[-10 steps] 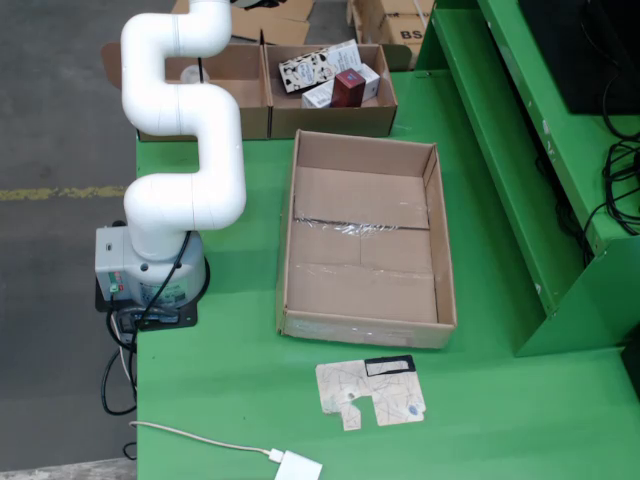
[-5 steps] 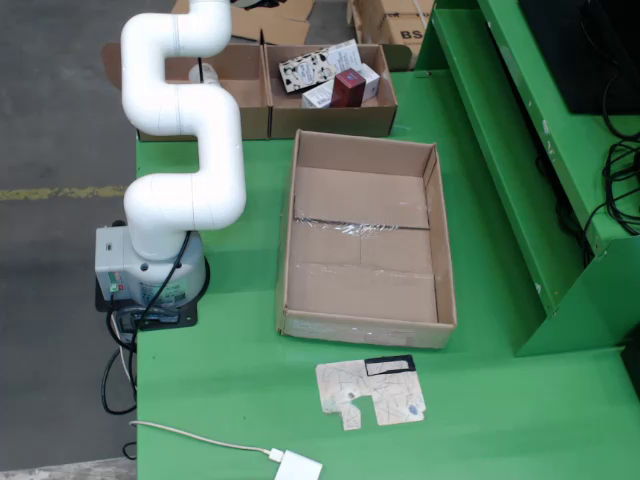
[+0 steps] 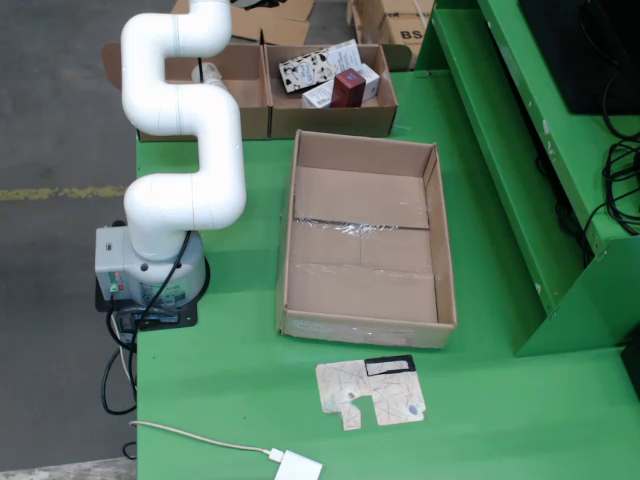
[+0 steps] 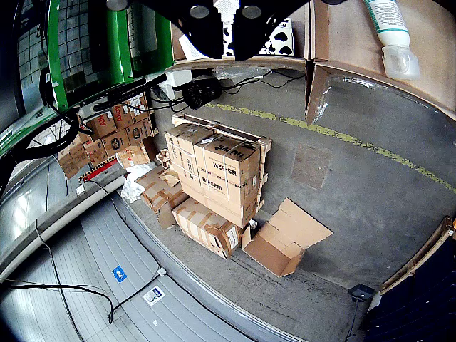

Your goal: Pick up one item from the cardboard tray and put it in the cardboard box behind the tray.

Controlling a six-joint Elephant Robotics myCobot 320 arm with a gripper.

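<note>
Cardboard tray (image 3: 365, 240): open, on the green table (image 3: 230, 390), its floor bare. Behind the tray, two cardboard boxes: right-hand box (image 3: 335, 100) holds small cartons (image 3: 335, 78); left-hand box (image 3: 235, 95) holds a white tube (image 4: 388, 32). White arm (image 3: 185, 130) reaches over the left-hand box. Gripper (image 4: 221, 21): dark, mostly cropped; finger opening cannot be told.

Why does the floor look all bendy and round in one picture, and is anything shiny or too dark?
In the view that rides on the gripper, a fisheye lens curves the yellow floor line and the edges; the gripper at the top is dark silhouette. In the view from above, lines stay straight, light is even with soft shadows, and only the clear tape in the cardboard tray glints.
</note>
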